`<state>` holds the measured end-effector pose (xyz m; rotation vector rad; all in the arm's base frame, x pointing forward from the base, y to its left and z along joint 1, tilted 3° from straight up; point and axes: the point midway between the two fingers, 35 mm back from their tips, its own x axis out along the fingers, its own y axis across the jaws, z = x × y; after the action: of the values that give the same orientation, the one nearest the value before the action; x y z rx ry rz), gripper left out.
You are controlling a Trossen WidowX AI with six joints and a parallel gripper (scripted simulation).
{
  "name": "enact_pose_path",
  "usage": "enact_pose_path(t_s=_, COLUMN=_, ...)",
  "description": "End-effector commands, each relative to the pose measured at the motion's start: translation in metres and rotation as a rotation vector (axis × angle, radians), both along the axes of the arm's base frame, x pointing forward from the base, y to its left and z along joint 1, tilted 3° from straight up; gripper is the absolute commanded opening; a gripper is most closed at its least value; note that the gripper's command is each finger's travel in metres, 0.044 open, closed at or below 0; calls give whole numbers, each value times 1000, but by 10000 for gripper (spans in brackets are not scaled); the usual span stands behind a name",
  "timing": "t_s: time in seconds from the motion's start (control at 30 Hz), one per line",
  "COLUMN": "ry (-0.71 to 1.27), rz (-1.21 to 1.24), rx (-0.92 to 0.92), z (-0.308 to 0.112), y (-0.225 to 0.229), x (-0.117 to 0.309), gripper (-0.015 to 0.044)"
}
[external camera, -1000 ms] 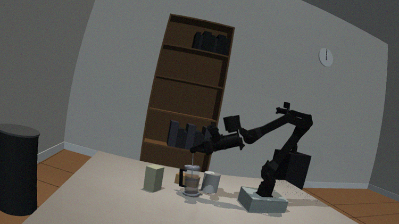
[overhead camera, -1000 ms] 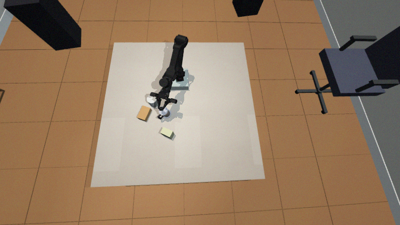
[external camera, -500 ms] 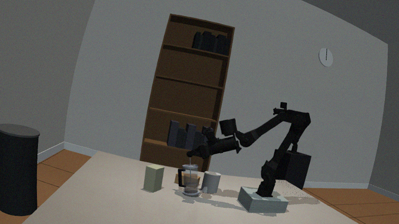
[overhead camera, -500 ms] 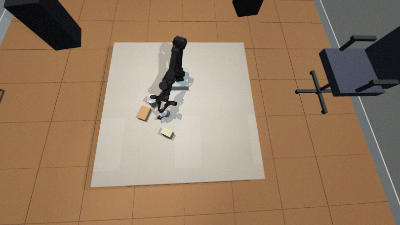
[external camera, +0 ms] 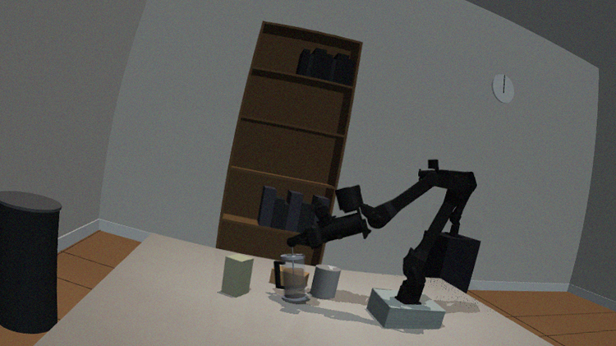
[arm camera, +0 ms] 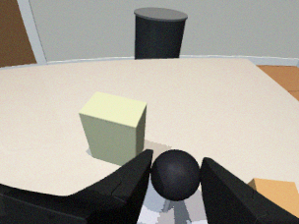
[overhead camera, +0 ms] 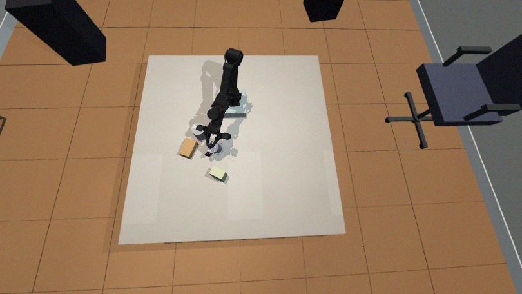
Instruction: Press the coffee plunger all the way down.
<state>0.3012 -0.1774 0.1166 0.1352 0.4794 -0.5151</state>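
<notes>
The coffee press (overhead camera: 216,148) (external camera: 295,284) stands upright on the pale table, a clear glass body with a grey lid and a black handle (overhead camera: 208,153) (external camera: 278,275). My gripper (overhead camera: 211,146) (external camera: 292,241) (arm camera: 176,160) is shut on the round black plunger knob (arm camera: 176,177), with one finger on each side of it. In the exterior view a short piece of thin plunger rod (external camera: 292,250) shows between knob and lid, so the knob is a little above the lid. In the wrist view the knob and fingers hide most of the press.
A grey-white cylinder (overhead camera: 197,131) (external camera: 325,282) stands close beside the press, on the arm's base side. An orange block (overhead camera: 188,147) (external camera: 273,276) (arm camera: 277,194) lies near it. A pale green block (overhead camera: 218,173) (external camera: 237,275) (arm camera: 114,130) stands beyond the press.
</notes>
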Motion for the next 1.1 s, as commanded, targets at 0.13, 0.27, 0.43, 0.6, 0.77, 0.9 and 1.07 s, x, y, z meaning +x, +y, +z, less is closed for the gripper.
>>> enact_pose_path(t_s=0.13, ry=47, rz=-4, rx=34, z=-15, y=1, x=-1, gripper=113)
enact_pose_path(t_s=0.27, ry=47, rz=-4, rx=34, z=-15, y=1, x=-1, gripper=113)
enact_pose_path(t_s=0.43, ry=47, rz=-4, rx=34, z=-15, y=0, x=0, gripper=113)
enact_pose_path(t_s=0.6, ry=47, rz=-4, rx=34, z=-15, y=0, x=1, gripper=113)
enact_pose_path(t_s=0.77, ry=47, rz=-4, rx=34, z=-14, y=-1, x=1, gripper=113)
enact_pose_path(t_s=0.9, ry=47, rz=-4, rx=34, z=-14, y=-1, x=2, gripper=113)
enact_pose_path(t_s=1.07, ry=46, rz=-4, rx=34, z=-14, y=-1, x=2, gripper=113)
